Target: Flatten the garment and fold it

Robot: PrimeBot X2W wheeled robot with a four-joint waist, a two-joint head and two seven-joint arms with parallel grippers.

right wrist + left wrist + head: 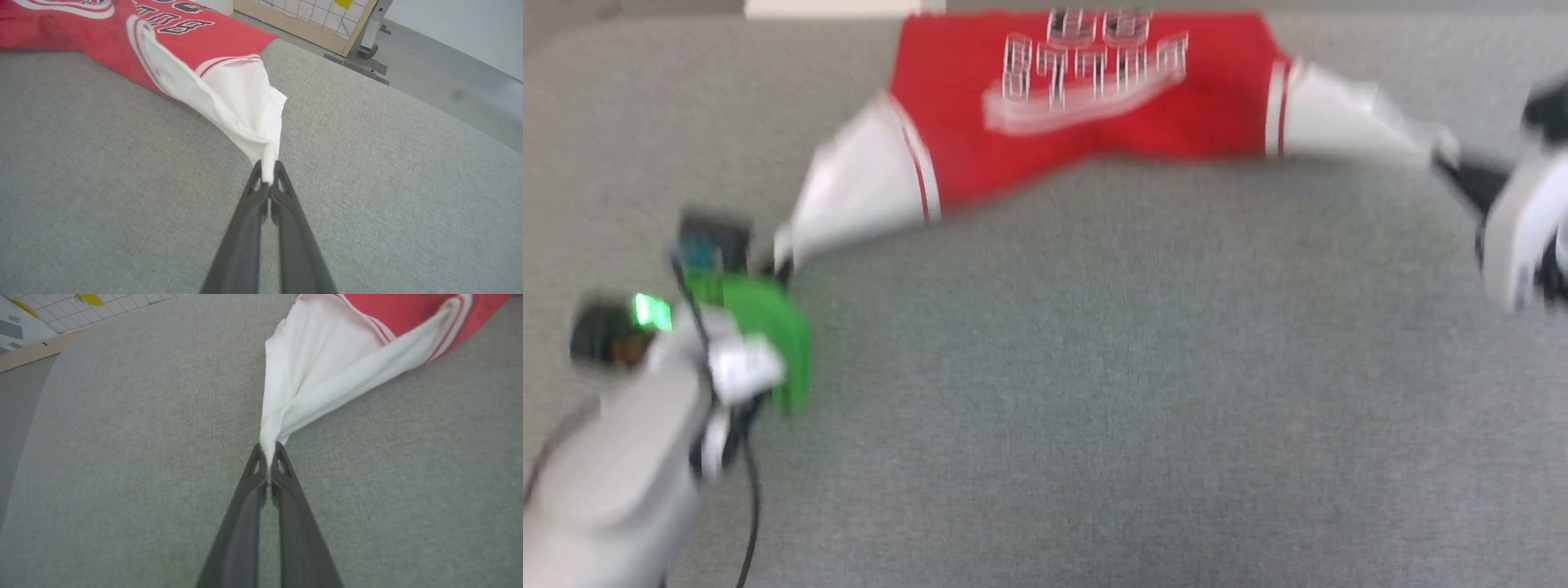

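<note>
The garment [1086, 90] is a red jersey with white sleeves and printed lettering, stretched across the far part of the grey surface. My left gripper [780, 265] pinches the tip of its left white sleeve [310, 375]; in the left wrist view the dark fingers [255, 469] are shut on a twisted point of white cloth. My right gripper [1450, 159] holds the tip of the right white sleeve [241, 102], and its fingers [282, 179] are shut on it too. Both sleeves are pulled outward and toward me, so the red body arches between them.
The grey fabric-covered surface [1094, 367] spreads wide in front of the jersey. Past its far edge are a wooden-framed white grid panel [310, 16], a grey floor [449, 73] and a wheeled stand [367, 45]. My left arm carries a green part [760, 327].
</note>
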